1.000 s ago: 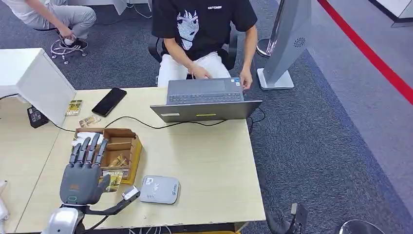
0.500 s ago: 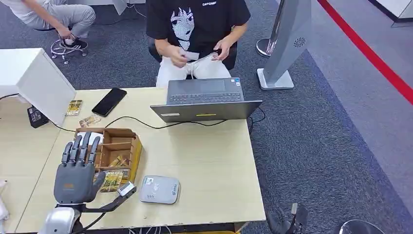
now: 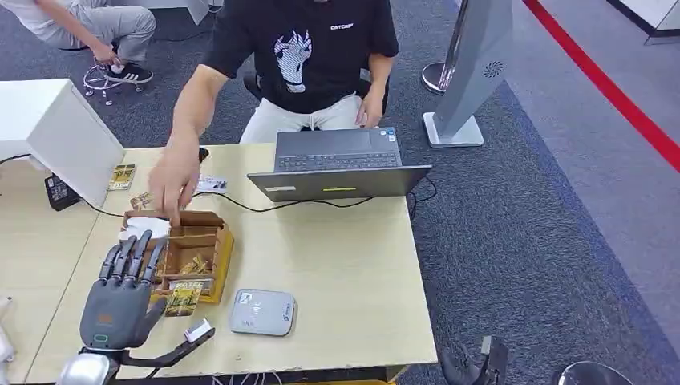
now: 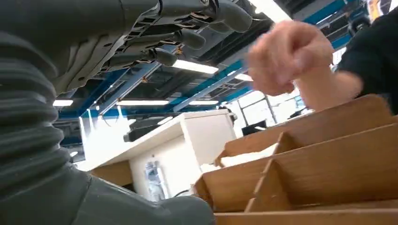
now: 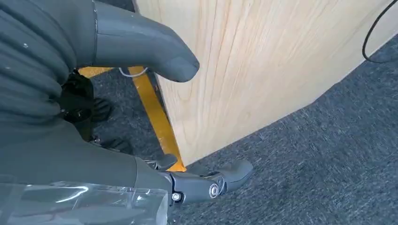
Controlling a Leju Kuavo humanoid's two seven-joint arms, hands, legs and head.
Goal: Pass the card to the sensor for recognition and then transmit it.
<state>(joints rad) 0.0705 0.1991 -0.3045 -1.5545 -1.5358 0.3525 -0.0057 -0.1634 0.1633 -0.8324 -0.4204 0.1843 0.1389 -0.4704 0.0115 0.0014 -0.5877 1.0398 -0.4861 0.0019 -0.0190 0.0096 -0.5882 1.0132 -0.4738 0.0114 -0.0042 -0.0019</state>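
Person's hand [image 3: 172, 178] has reached the compartmented wooden box [image 3: 195, 250]; left hand [image 3: 120, 293] hovers spread.

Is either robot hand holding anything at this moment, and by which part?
Nothing is held. The left robot hand hovers open beside the wooden box; the right robot hand hangs empty by the table edge.

Head view: high on the robot, facing forward and down over the whole desk [image 3: 337, 265], with the wooden box [image 3: 210, 241] near the left front of the desk and a seated person beyond the far edge. Left wrist view: very close and low, just beside the wooden box [image 4: 328, 159], looking up across its dividers toward the ceiling lights; both views share the box and the person's hand [image 4: 286, 56] above it. Right wrist view: above the desk [image 5: 263, 61] edge, close, looking down at carpet.
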